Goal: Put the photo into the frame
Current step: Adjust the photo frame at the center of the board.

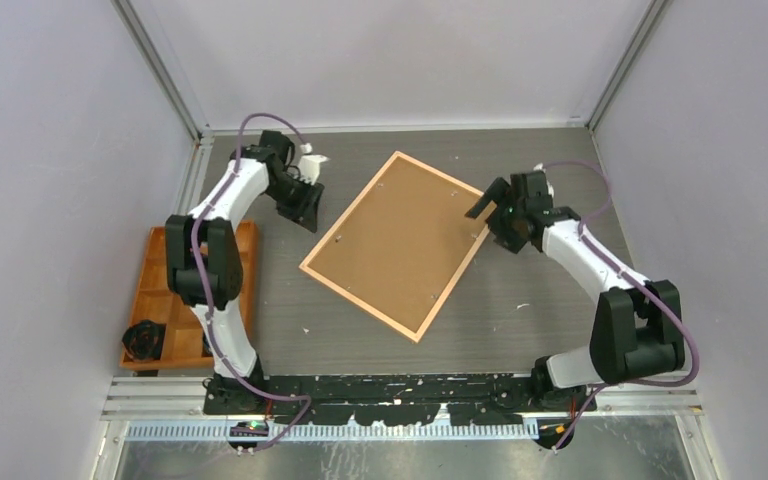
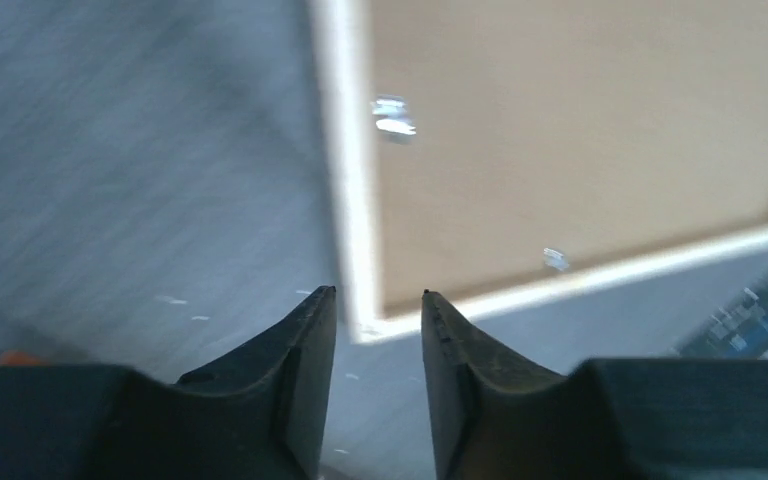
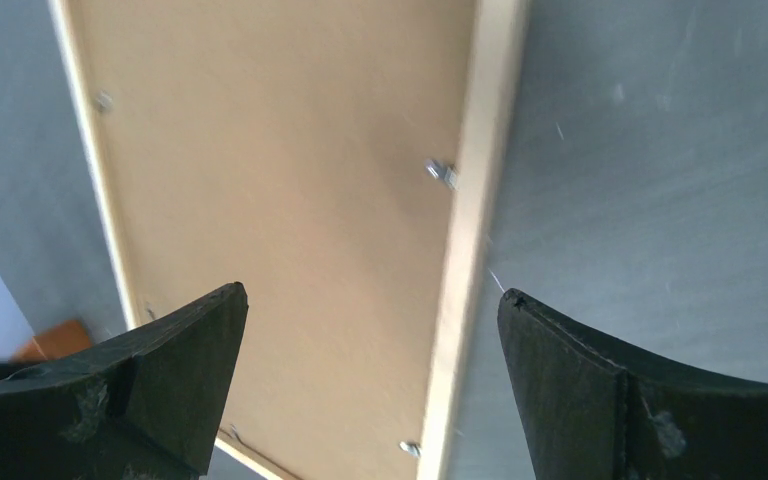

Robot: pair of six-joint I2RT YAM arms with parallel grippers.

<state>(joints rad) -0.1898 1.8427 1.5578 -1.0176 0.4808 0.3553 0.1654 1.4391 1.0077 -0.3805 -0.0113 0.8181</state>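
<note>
Grey wood-grain table (image 1: 520, 310), pale walls; frame (image 1: 360, 302) lies face down mid-table, brown backing board (image 1: 395, 245) seated inside it.
Photo not visible anywhere; possibly under the board, cannot tell. Small metal clips (image 3: 441, 172) show along the board's edge, so the job looks at or near its last step. Left gripper (image 2: 378, 296) is over a frame corner, jaws part-way apart, holding nothing. Right gripper (image 3: 372, 300) is above the frame's edge, jaws spread wide, empty. No brands or readable writing.

No legible text, label, brand, number or sign on any surface in any view
</note>
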